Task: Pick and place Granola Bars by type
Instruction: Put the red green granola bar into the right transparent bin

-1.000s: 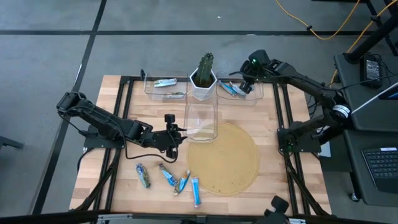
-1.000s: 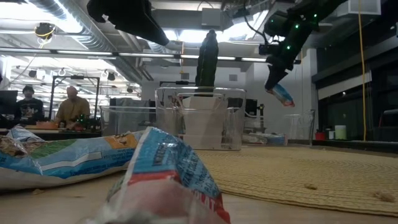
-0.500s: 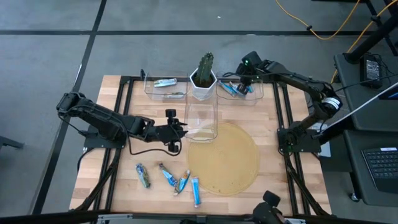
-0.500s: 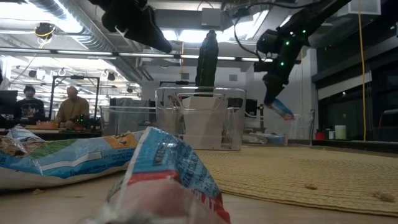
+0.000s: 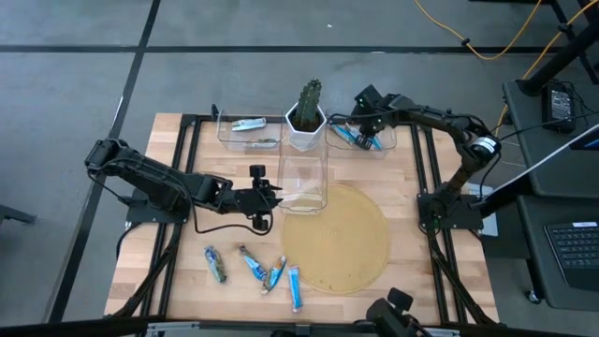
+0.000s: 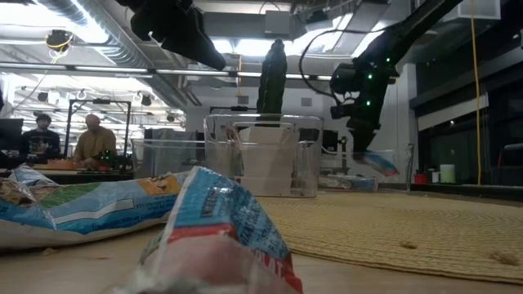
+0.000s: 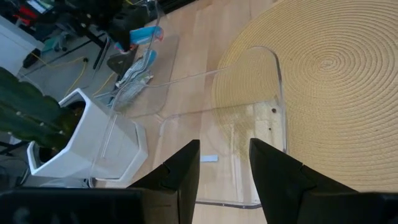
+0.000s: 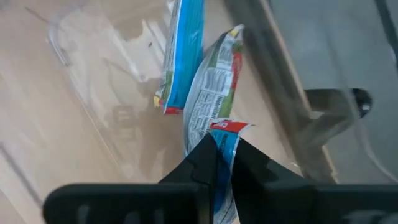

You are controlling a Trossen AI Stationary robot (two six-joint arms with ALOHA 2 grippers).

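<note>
the right gripper has its jaws pressed almost together, pinching the crimped end of a blue granola bar. it hangs over the right clear bin at the table's far edge, just beside the potted cactus. two more bars already lie in that bin, one bright blue, one silvery with green and red print. in the low view the held bar dangles tilted below the gripper, near the bin floor.

the left gripper hovers with its jaws parted and nothing between them, above the empty middle bin at the edge of the round woven mat.

handling, as a judgement: the bars look light and slim, with thin glossy film that crinkles and may slide between smooth fingers. the flat sealed end gives the surest hold; a grip across the middle could crush the contents.

materials: bins of clear stiff plastic with rounded corners; mat of coiled straw-coloured fibre; table of pale wood planks on a black frame; cactus pot white and faceted.

four loose bars lie near the table's front edge, well apart from the bins. the left far bin holds two silvery bars.
</note>
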